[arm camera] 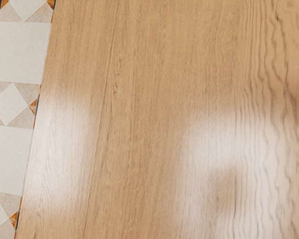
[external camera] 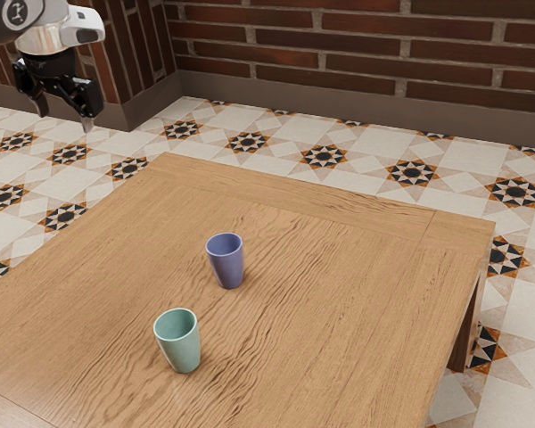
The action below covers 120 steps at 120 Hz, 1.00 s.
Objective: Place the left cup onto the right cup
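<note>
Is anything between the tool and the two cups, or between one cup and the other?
Nothing visible. The tool hangs open, high at the exterior view's upper left; only bare wooden table lies between it and the purple cup and the green cup. Both cups stand upright and apart, with bare wood between them.

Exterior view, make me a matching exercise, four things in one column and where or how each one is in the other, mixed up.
Things:
1. purple cup
2. green cup
3. end effector
4. table

Descriptions:
A. open, at the exterior view's upper left
B. wooden, bears both cups
C. upright, nearer the table's front edge
D. upright, near the table's middle

Pairs: 1-D; 2-C; 3-A; 4-B
</note>
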Each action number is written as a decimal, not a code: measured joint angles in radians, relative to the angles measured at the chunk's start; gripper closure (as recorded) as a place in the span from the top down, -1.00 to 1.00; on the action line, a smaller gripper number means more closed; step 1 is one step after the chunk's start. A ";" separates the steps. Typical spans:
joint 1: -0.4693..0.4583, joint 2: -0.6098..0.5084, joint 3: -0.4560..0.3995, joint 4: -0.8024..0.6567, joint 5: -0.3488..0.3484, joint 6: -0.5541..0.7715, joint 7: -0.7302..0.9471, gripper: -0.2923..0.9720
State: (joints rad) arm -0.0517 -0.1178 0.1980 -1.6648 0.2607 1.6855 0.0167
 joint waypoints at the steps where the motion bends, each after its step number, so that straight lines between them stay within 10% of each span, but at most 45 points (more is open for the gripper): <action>1: 0.000 0.000 0.000 0.000 0.000 0.000 0.000 0.54; 120: 0.026 -0.004 -0.018 -0.228 -0.063 0.002 -0.030 0.54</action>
State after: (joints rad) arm -0.0256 -0.1222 0.1802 -1.8924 0.1975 1.6877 -0.0137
